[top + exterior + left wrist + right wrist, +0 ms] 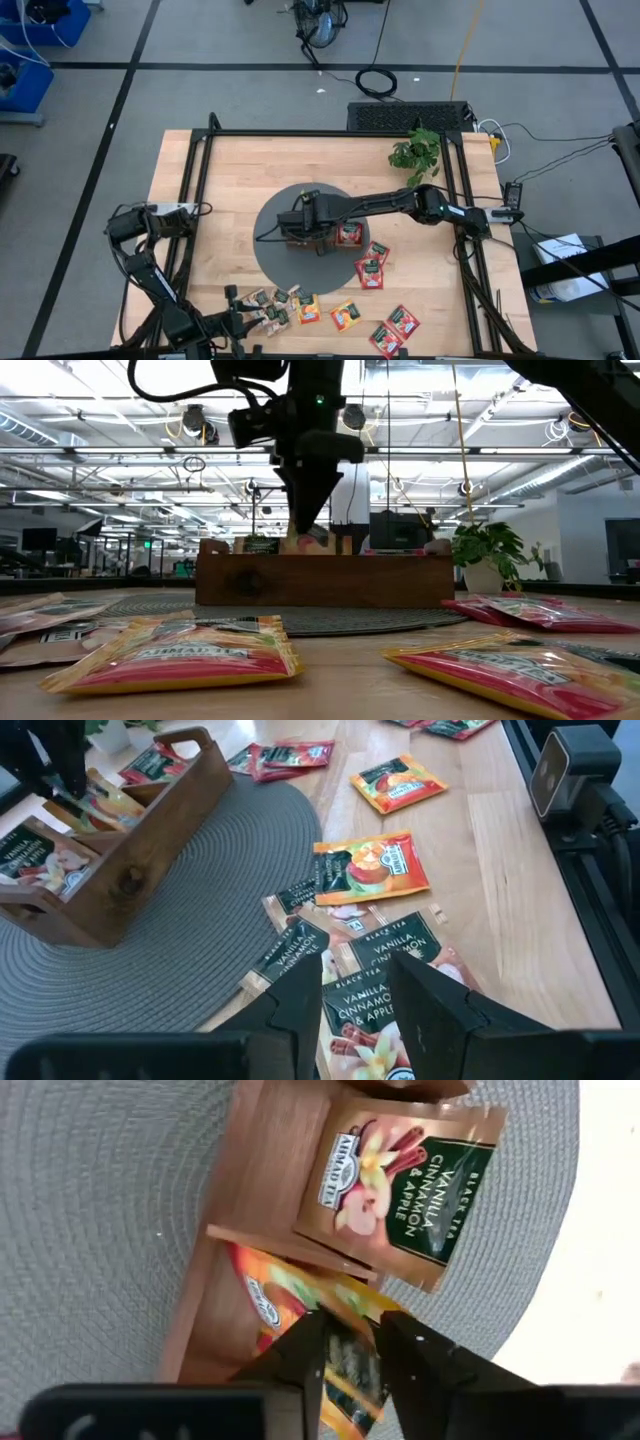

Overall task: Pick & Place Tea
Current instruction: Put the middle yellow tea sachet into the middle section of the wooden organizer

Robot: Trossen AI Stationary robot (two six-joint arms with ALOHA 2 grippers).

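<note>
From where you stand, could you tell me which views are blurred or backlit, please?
Low view: the near sachets are soft and out of focus, and the right gripper is a dark silhouette against bright ceiling lights. Right wrist view: its own fingers are blurred, while the vanilla sachet reads clearly. High view: evenly lit, tray mostly hidden under the arm.

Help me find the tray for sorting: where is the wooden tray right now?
In the high view, the wooden tray sits on the round grey mat at table centre, under the right gripper, with red sachets just right of it.
</note>
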